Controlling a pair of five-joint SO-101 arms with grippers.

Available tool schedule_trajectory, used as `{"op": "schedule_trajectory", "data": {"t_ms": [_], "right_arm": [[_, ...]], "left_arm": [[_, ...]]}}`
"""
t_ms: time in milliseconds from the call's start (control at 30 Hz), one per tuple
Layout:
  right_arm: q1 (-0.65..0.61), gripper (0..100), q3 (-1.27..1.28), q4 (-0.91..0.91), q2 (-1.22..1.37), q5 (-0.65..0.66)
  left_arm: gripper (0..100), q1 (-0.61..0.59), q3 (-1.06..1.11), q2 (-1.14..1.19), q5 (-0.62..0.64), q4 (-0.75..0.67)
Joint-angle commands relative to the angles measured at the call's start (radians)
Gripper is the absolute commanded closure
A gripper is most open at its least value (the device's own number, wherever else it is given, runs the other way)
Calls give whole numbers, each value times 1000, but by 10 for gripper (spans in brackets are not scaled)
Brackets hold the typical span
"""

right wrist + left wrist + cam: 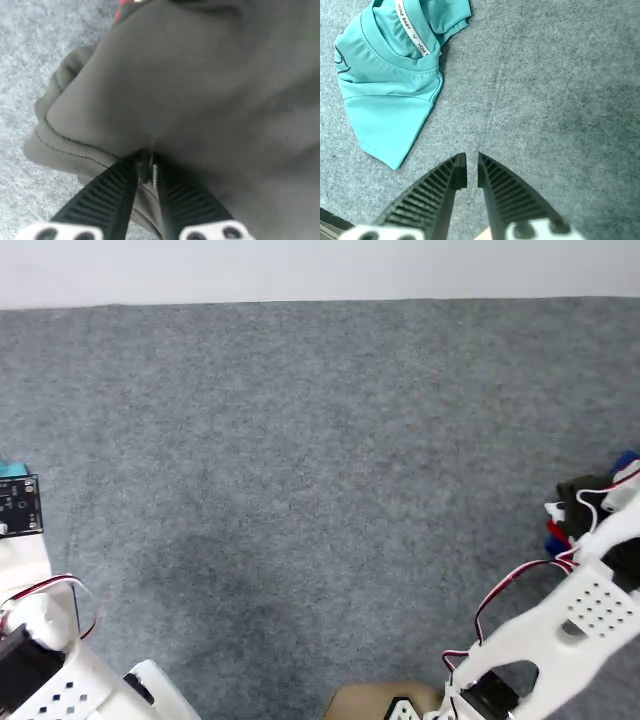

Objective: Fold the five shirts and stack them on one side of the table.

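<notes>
Entry: right gripper [146, 169]; jaws are pinching a narrow fold of the dark grey shirt [210, 85], close to its stitched hem.

Location: this shirt is lying in a heap of garments [578, 505] at the right edge of the table cover [320, 440], with red and blue cloth showing beside it.

Entry: left gripper [468, 170]; jaws are drawn almost together with a thin slit between them, holding nothing; it is hanging over bare felt, with the teal shirt [390, 85] lying near it and apart from it.

Hazards, as judged:
- the pinch is sitting on little cloth, so the fold could be sliding out once the shirt's weight is hanging from it;
- a pull could be dragging neighbouring garments along, or tipping them off the table edge;
- with one hold alone, the shirt is likely to be arriving bunched rather than spread.

Materials:
- dark grey shirt: matte soft knit, rolling into rounded folds, with a fine seam line running along its edge;
- teal shirt: thin, faintly glossy stretch fabric with a banded collar and white tape inside the neck; it is lying crumpled, one flat panel tapering to a point;
- table cover: grey fuzzy felt, probably clinging to dragged cloth;
- jaws: black ribbed plastic, tapering, on white bodies.
</notes>
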Motion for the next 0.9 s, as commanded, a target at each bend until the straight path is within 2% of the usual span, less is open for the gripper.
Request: {"op": "schedule_trajectory", "data": {"t_ms": [0,167,300,567,700,867], "right_arm": [[-25,990,-81,42,-65,-9],[-47,990,-127,12,-148,-8],[-96,990,-115,39,-61,-9],[-139,990,95,44,-2,15],[-143,990,133,44,-74,94],[-145,990,103,22,-196,106]], "left_arm": [[949,0,-4,-5,-5,-11],[949,0,-4,-5,-5,-11],[949,2,-4,-5,-5,9],[949,2,-4,-5,-5,11],[949,2,-4,2,-5,9],[949,2,-4,2,-5,5]]}}
